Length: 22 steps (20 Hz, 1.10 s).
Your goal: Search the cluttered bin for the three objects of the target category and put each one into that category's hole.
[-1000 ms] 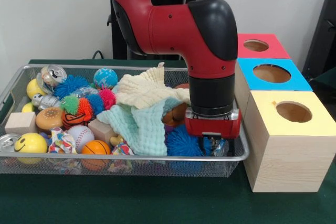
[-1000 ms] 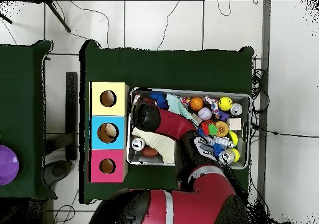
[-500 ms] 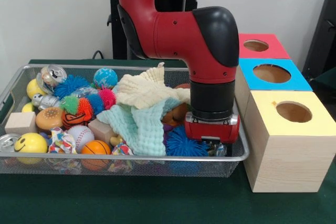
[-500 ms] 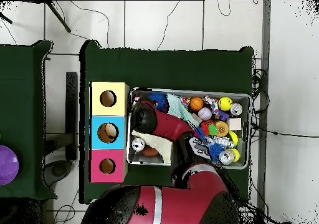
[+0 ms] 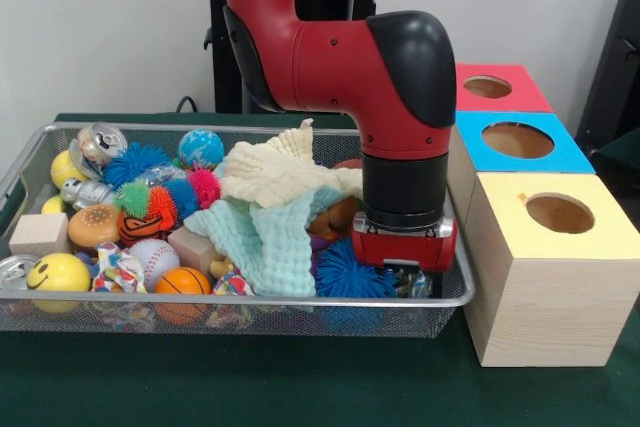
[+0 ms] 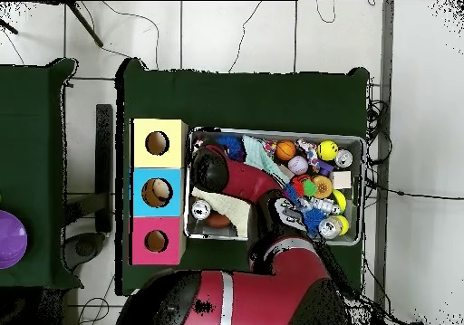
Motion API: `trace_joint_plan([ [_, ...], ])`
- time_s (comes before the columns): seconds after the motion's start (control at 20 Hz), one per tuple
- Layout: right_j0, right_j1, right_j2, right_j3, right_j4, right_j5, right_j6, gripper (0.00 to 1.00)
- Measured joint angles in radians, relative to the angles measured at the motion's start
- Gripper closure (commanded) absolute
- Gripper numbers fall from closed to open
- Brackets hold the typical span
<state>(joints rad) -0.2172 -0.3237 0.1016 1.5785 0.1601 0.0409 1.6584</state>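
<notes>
The silver wire-mesh bin (image 5: 250, 299) holds a jumble of toys. My gripper (image 5: 404, 279) is down inside its right end, just right of a blue spiky ball (image 5: 345, 272) and beside a shiny crumpled thing (image 5: 419, 285); the red gripper body and the bin rim hide its tips. A cream cloth (image 5: 280, 172) and a mint cloth (image 5: 262, 237) lie over the middle, with a brown toy (image 5: 335, 219) under them. Three wooden boxes with holes stand to the right: yellow (image 5: 600, 232), blue (image 5: 560, 152), red (image 5: 525, 97). In the overhead view the arm (image 6: 210, 169) covers the gripper.
The bin's left half holds a smiley ball (image 5: 58, 272), a baseball (image 5: 152, 255), a small basketball (image 5: 182, 282), a wooden block (image 5: 40, 233), crushed cans (image 5: 98, 142) and spiky balls (image 5: 160, 202). The overhead view shows the bin (image 6: 359, 140) beside the boxes (image 6: 174, 192).
The gripper has sunk lower into the bin's right end over the last second, so its tips no longer show. The arm has shifted slightly to the right. The toys and cloths have not moved.
</notes>
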Motion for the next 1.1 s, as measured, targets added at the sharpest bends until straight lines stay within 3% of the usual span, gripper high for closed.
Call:
trace_joint_plan([
  [1.1, -0.044, 0.020, 0.034, -0.085, -0.002, 0.202, 0.000, 0.00],
])
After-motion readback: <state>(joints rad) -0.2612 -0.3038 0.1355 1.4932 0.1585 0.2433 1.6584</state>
